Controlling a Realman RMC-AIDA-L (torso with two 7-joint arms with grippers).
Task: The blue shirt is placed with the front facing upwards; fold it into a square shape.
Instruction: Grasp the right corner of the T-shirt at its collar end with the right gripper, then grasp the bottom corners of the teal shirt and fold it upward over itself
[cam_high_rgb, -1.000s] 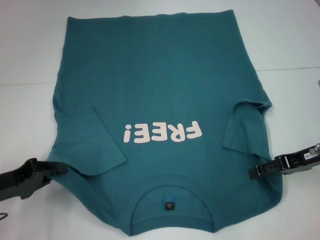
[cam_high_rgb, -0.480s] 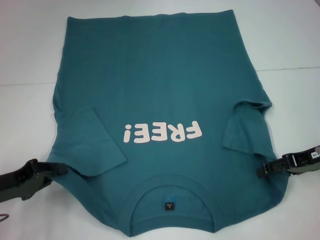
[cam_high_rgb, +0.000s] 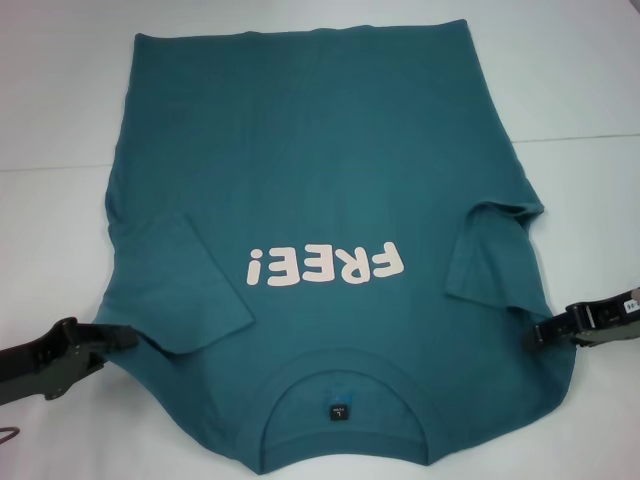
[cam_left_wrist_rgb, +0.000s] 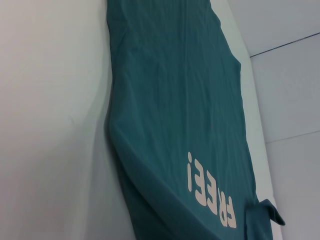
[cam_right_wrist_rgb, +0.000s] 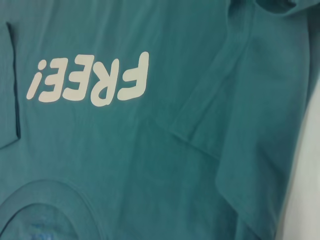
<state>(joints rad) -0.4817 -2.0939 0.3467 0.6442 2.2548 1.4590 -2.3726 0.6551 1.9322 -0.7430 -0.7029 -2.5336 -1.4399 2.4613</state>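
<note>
The blue shirt (cam_high_rgb: 320, 180) lies flat on the white table, front up, with its pale "FREE!" print (cam_high_rgb: 325, 267) and collar (cam_high_rgb: 340, 400) nearest me. Both short sleeves are folded inward onto the body, one on the left (cam_high_rgb: 185, 285) and one on the right (cam_high_rgb: 495, 260). My left gripper (cam_high_rgb: 125, 335) rests at the shirt's left shoulder edge. At the right shoulder edge my right gripper (cam_high_rgb: 537, 337) sits just at the cloth's border. The left wrist view runs along the shirt (cam_left_wrist_rgb: 175, 100) lengthwise. The right wrist view looks down on the print (cam_right_wrist_rgb: 90, 80) and the folded right sleeve (cam_right_wrist_rgb: 235, 100).
The white table (cam_high_rgb: 60, 120) extends on both sides of the shirt and beyond its hem. A thin seam line (cam_high_rgb: 580, 138) crosses the surface in the upper third of the head view. The collar end lies close to the near edge of the head view.
My right gripper has drawn back to the right, off the shirt's shoulder toward its edge. The left gripper has barely shifted. The shirt's right shoulder edge has moved a little to the right.
</note>
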